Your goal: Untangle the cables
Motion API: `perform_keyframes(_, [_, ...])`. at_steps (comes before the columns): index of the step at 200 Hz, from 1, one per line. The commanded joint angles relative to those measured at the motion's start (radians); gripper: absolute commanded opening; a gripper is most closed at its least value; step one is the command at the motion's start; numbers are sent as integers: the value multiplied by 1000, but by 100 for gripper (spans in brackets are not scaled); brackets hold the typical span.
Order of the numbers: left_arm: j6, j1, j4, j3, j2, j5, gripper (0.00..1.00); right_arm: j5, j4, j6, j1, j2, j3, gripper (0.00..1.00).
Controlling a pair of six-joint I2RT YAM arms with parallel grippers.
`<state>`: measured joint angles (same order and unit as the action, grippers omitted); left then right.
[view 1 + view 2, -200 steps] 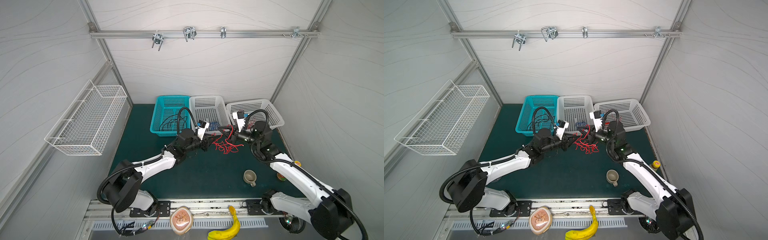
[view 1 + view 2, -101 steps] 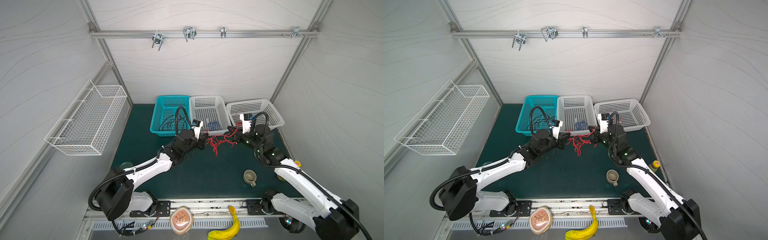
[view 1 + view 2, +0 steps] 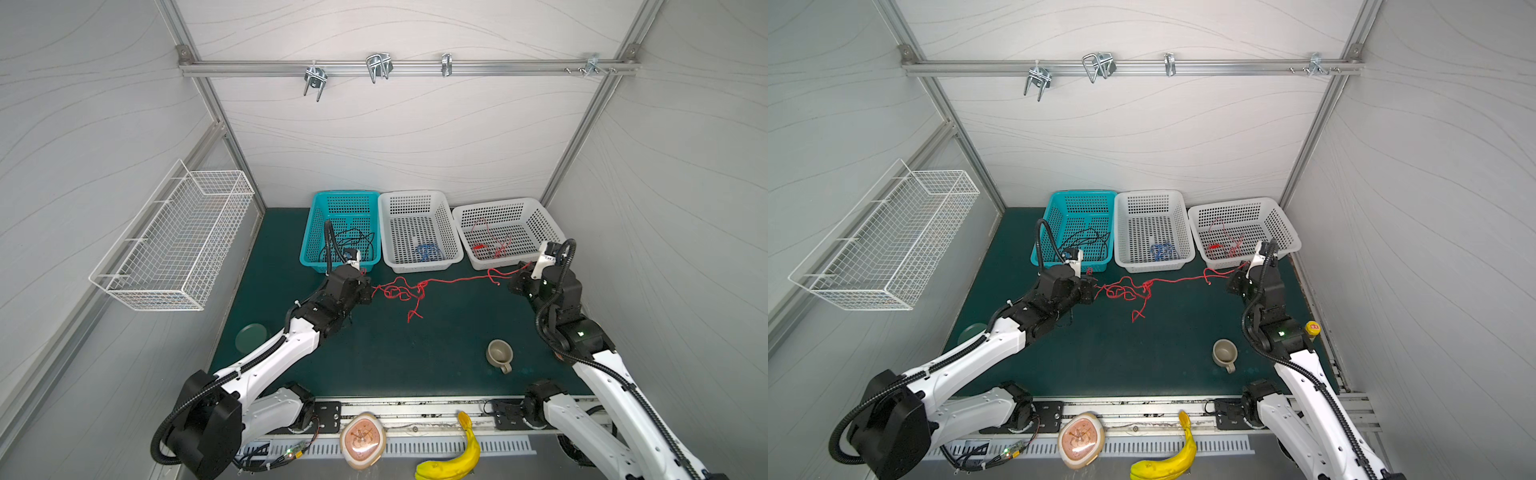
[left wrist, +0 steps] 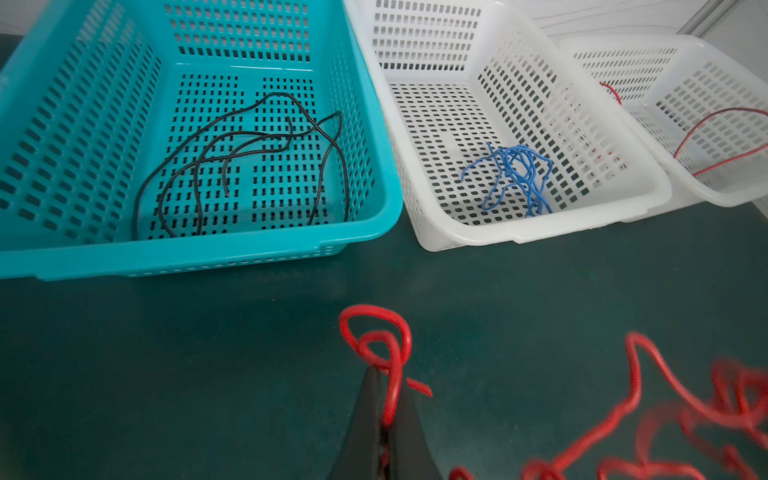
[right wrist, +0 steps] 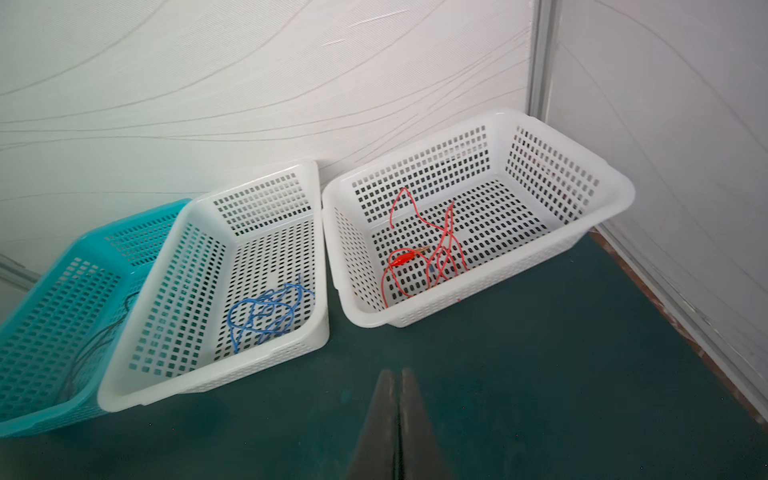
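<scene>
Red cables [image 3: 399, 291] strung between 2 outstretched arms; left gripper [image 4: 386, 399] pinching them, right gripper [image 5: 397, 415] closed, hold unclear.

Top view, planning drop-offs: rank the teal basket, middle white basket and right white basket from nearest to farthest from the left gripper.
1. Teal basket, just behind the left gripper.
2. Middle white basket, centre.
3. Right white basket, far right.

The right end effector [image 5: 397, 376] is seen with jaws pressed together above the green counter [image 5: 540, 374]. Red cables [image 5: 432, 253] are contained in the corner white basket [image 5: 490, 286], blue cables [image 5: 266, 311] in the middle white basket [image 5: 266, 199], and dark cables [image 5: 99, 336] are faintly discerned in the teal basket [image 5: 54, 316].
</scene>
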<state>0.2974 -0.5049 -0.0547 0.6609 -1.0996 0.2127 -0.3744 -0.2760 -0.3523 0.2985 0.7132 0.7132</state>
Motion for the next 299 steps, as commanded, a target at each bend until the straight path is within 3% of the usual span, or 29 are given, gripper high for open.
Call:
perform_keyframes(1, [10,37,-76,-3,31,114,0,-119,-62,8,-43,-27,12,0])
perform_keyframes(68, [60,123,-218,-10,62,236,0,-207,-113,36,-145,-47,49,0])
perform_keyframes(162, [224,329,-294,-41,95,171,0,-166,-135,75,-252,-68,89,0])
perform_keyframes(196, [224,333,-274,-51,107,167,0,-70,-123,80,-252,-33,109,0])
perform_keyframes(253, [182,331,-32,-146,166,-112,0,512,65,69,-241,61,19,0])
perform_keyframes(266, [176,331,-4,-151,175,-147,0,542,54,62,-210,112,19,0])
perform_keyframes(299, [154,332,32,-147,196,-199,0,467,-69,78,-100,287,78,0])
